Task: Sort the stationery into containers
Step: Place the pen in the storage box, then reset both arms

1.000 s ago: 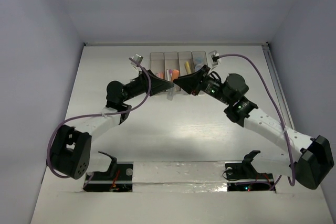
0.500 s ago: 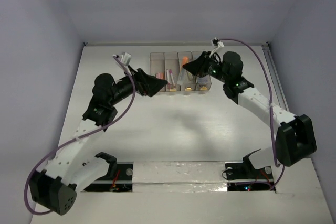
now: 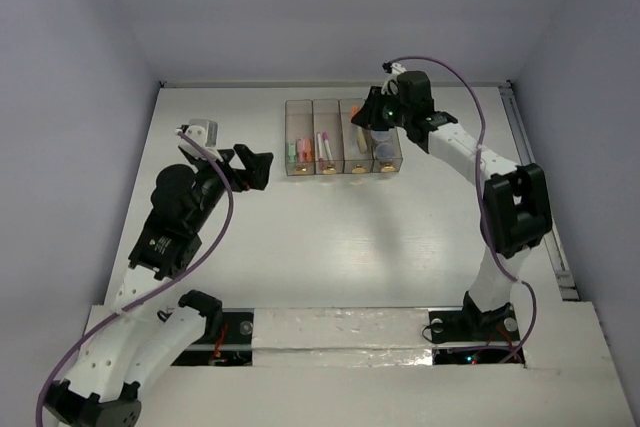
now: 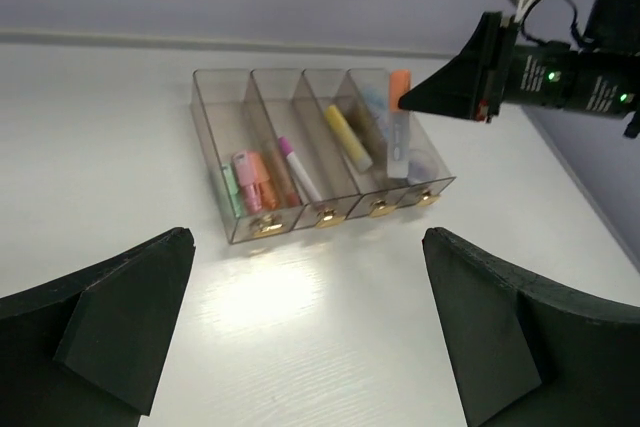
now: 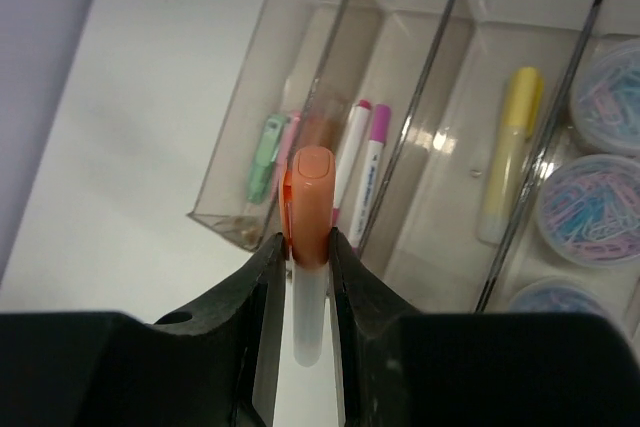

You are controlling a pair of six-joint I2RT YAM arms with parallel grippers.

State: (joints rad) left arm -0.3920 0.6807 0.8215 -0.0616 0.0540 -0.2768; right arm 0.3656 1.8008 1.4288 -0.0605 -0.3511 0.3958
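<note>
Sorting is nearing a drop: the right tool [image 5: 300,247] is clenching an orange-capped translucent marker stick [image 5: 311,192] above the row of four joined smoky-clear plastic bins [image 5: 250,117], probably lining up a compartment, while the left tool [image 3: 250,167] is hanging released beside them, giving room.

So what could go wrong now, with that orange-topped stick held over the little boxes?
The right gripper pinches the orange-capped stick just below its cap, so it could slip or swing loose. In the left wrist view it hangs near the wall between the bin holding the yellow stick and the one holding the jars, so it might land in the wrong one or straddle the wall. The bins are narrow; lowering could bump them.
</note>
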